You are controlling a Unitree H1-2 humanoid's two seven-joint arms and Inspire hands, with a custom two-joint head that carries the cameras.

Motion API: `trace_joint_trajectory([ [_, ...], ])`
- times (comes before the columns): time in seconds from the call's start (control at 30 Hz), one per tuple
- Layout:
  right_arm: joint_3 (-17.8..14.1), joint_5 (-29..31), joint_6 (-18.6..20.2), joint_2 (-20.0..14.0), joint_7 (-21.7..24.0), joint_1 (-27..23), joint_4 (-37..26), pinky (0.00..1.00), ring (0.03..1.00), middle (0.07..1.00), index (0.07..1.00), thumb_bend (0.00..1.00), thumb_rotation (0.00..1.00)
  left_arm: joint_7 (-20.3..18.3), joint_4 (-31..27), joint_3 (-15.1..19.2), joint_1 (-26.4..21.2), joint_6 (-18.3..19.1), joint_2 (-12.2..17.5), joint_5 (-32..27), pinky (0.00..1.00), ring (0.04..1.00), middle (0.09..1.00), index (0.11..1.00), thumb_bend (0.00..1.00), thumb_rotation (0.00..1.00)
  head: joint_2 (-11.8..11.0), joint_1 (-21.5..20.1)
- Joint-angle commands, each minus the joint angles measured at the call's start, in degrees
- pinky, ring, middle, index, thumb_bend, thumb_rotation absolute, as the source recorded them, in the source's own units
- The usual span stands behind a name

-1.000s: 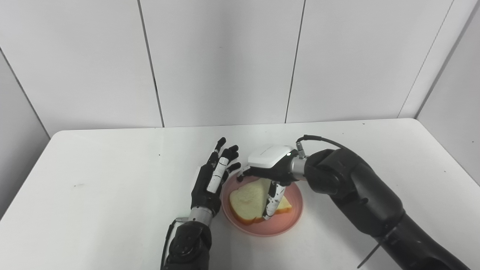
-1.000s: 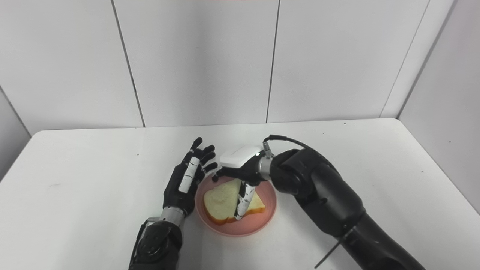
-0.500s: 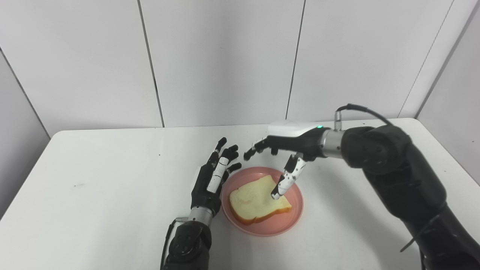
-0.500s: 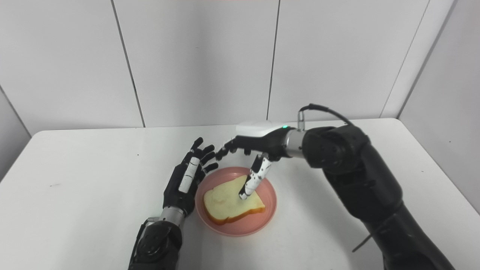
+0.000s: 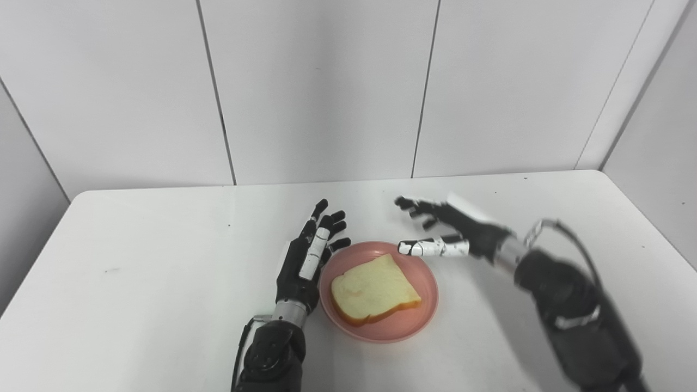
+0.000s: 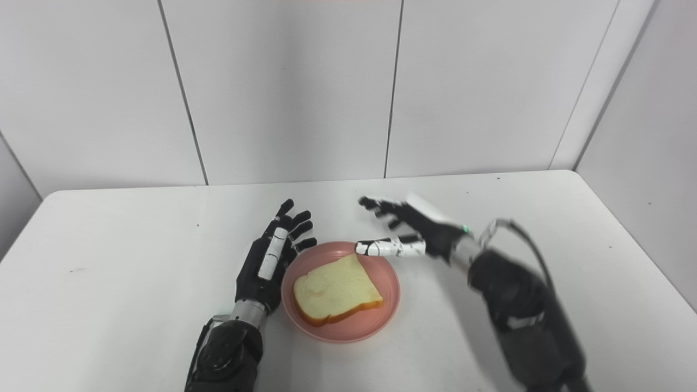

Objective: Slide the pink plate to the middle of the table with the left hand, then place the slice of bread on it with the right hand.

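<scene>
I see bright, even light from overhead and no hard glare on the white table (image 5: 163, 305). The right hand (image 5: 463, 231) is smeared by motion blur; its soft shadow falls toward 5 o'clock. The left hand (image 5: 307, 261) and bread (image 5: 373, 288) look sharp.

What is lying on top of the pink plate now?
One bread slice lies flat on the plate, touched by neither hand. The plate's rim shows nearly all around; its middle is covered by the bread, so what is there cannot be seen.
</scene>
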Motion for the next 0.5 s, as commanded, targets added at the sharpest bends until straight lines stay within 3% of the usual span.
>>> trace_joint_trajectory([
  [0.0, -6.69, 10.46, -5.32, 7.29, -9.26, -2.3, 2.91, 0.87, 0.888, 0.922, 0.955, 0.9, 0.96, 0.3, 1.57, 0.47, 2.07, 2.79, 1.23, 0.03, 0.76, 0.866, 0.85, 0.919, 0.85, 0.74, -0.16, -0.26],
  [0.1, -12.83, 20.53, -7.77, 13.5, -12.63, -2.09, 8.23, 0.96, 0.937, 0.956, 0.973, 0.9, 0.94, -0.19, 1.84, 0.54, 2.25, 2.4, 1.75, -0.21, 0.76, 0.867, 0.848, 0.921, 0.84, 0.73, -0.47, -0.82],
  [0.17, -14.14, 23.44, -11.3, 15.24, -14.04, -2.06, 11.71, 0.99, 0.971, 0.979, 0.988, 0.9, 0.95, -0.45, 1.74, 0.47, 2.48, 2.33, 2.13, -0.21, 0.76, 0.867, 0.85, 0.922, 0.84, 0.73, -0.63, -1.31],
  [0.47, -11.07, 24.5, -18.81, 15.27, -17.32, -2.02, 16.44, 1.0, 1.0, 1.0, 1.0, 0.89, 1.0, -0.9, 1.2, 0.85, 2.84, 3.21, 2.86, -0.56, 0.76, 0.869, 0.862, 0.925, 0.83, 0.73, -0.75, -2.27],
])
